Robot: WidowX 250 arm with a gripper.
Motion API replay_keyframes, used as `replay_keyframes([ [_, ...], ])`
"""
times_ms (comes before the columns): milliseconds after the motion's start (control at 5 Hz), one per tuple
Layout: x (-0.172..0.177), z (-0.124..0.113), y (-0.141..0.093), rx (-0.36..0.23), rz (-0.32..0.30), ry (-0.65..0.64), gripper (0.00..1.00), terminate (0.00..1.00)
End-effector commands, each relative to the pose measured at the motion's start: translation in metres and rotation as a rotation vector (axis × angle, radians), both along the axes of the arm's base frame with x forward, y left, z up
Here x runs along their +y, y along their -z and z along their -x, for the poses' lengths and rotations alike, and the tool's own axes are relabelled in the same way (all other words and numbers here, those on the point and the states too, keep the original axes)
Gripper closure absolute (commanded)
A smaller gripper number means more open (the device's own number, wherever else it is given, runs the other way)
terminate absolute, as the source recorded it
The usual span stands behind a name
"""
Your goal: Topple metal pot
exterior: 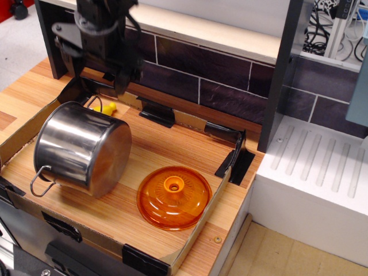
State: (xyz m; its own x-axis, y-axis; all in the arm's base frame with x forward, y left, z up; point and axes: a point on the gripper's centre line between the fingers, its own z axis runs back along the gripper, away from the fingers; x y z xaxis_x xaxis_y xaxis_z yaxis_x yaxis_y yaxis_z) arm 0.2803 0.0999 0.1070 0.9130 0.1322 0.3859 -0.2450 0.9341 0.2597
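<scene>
The metal pot (80, 148) lies on its side in the left part of a shallow cardboard tray (202, 213) set on the wooden counter (17, 92). Its flat base faces right and toward the camera, and its open mouth points away to the left. One thin wire loop handle (39, 183) projects from the lower left end of the pot, just above the tray's front-left wall. The cylindrical wall of the pot rests on the wooden tray floor. An orange translucent domed lid (173, 196) sits knob-up on the tray floor to the right of the pot, near the front-right corner of the tray; pot and lid are near each other but not touching. A small yellow object (107, 107) shows just behind the pot, against the rear tray wall; its identity cannot be determined. The black gripper (98, 72) hangs above the rear-left corner of the tray, above and behind the pot and clear of it. It holds nothing; its two fingers appear spread apart, with the right finger (122, 80) pointing down toward the rear wall. Black clips (156, 112) fasten the tray walls at several points. Behind the tray stands a dark tiled backsplash (230, 80), and to the right a white ridged drainboard (322, 167).
</scene>
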Motion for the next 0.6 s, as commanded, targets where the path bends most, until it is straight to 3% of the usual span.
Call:
replay_keyframes([
  [0, 0.004, 0.002, -0.087, -0.135, 0.141, -0.005, 0.0, 0.0],
  [200, 0.014, 0.015, -0.121, -0.21, 0.137, 0.003, 0.0, 0.0],
  [400, 0.014, 0.015, -0.121, -0.21, 0.137, 0.003, 0.0, 1.0],
])
